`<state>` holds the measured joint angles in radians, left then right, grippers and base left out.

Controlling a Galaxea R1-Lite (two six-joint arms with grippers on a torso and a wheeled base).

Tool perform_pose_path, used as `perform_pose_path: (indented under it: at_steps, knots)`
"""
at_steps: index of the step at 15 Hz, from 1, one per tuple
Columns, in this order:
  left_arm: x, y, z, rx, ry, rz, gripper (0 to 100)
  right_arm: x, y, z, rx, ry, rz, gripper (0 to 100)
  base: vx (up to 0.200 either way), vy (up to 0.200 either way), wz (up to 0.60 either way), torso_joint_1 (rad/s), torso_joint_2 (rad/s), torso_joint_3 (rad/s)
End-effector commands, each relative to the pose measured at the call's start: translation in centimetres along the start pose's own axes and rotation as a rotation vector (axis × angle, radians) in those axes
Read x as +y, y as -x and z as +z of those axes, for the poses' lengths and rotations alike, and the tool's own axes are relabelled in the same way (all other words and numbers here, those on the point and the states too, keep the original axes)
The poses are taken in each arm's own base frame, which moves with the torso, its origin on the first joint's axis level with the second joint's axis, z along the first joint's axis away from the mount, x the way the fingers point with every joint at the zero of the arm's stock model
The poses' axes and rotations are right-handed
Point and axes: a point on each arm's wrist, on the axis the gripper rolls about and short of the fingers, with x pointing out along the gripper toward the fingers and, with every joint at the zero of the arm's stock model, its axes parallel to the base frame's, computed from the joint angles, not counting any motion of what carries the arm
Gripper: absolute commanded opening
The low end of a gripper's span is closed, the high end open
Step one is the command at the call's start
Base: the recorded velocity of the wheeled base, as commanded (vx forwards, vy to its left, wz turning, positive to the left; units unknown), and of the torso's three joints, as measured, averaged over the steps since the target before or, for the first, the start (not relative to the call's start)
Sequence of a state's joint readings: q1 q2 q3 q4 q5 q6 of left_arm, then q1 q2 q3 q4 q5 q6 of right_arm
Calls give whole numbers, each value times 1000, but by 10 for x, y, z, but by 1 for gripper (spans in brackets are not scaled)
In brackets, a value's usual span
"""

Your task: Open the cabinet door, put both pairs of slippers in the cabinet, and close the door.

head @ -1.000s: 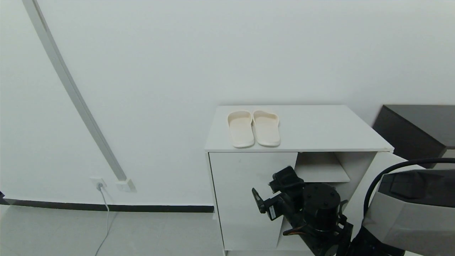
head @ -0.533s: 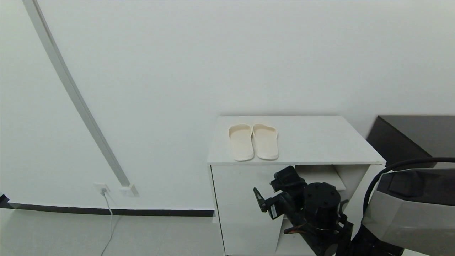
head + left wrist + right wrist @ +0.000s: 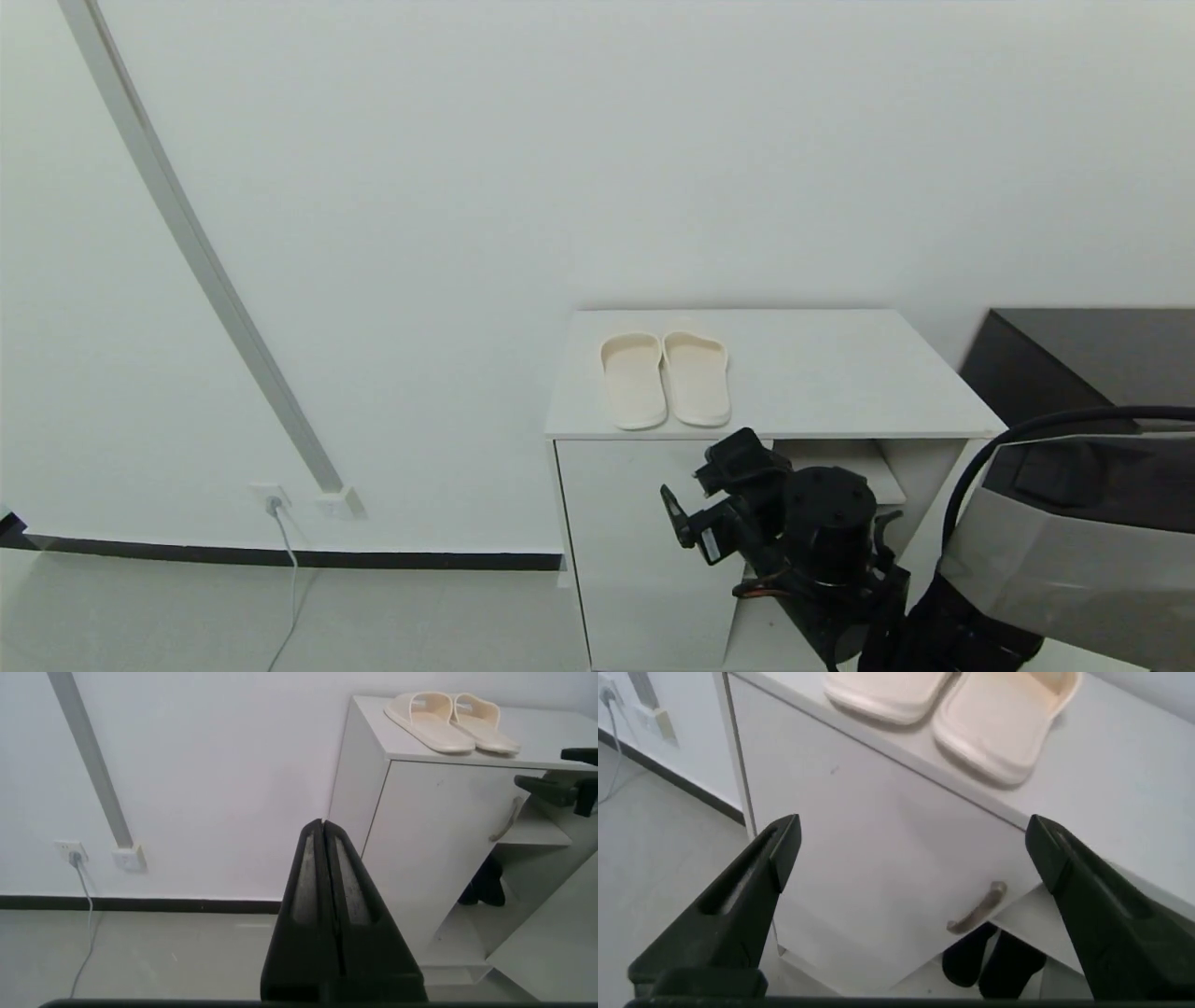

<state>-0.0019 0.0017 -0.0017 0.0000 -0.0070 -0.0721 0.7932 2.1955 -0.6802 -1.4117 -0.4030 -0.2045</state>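
Observation:
A cream pair of slippers (image 3: 665,378) (image 3: 453,721) (image 3: 952,700) lies side by side on top of the white cabinet (image 3: 840,373). The cabinet's left door (image 3: 635,551) (image 3: 868,849) is shut, its handle (image 3: 976,910) (image 3: 509,821) at the inner edge. The right side stands open, with a dark pair of slippers (image 3: 990,957) (image 3: 486,885) inside on the bottom. My right gripper (image 3: 693,481) (image 3: 913,831) is open in front of the left door, just below the cream pair. My left gripper (image 3: 324,831) is shut and empty, off to the cabinet's left.
A black piece of furniture (image 3: 1074,355) stands right of the cabinet. On the wall to the left are a slanted grey conduit (image 3: 187,243) and a socket with a cable (image 3: 271,499) running to the floor. Open floor (image 3: 140,952) lies left of the cabinet.
The whole head picture has shifted, so the camera moved. Against the cabinet front, my right gripper now looks higher, up near the top edge.

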Motion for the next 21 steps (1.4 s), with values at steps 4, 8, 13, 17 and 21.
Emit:
perform_pose_path:
  at_steps: [4, 8, 13, 17, 21]
  knots:
    - [0, 0, 0, 2, -8, 0, 0, -9, -40, 73, 120, -157, -33, 100, 0, 0, 0, 0, 0, 0]
    - [0, 0, 0, 2, -8, 0, 0, -10, -60, 111, 113, -265, -232, 100, 0, 0, 0, 0, 0, 0]
    - [0, 0, 0, 2, -2, 0, 0, -3, -64, 101, 130, -277, -227, 100, 0, 0, 0, 0, 0, 0]
    - [0, 0, 0, 2, -2, 0, 0, 2, -67, 92, 150, -267, -225, 100, 100, 0, 0, -2, 1, 2]
    - [0, 0, 0, 3, -2, 0, 0, 7, -72, 80, 175, -260, -221, 100, 200, 0, 0, -1, 4, -2]
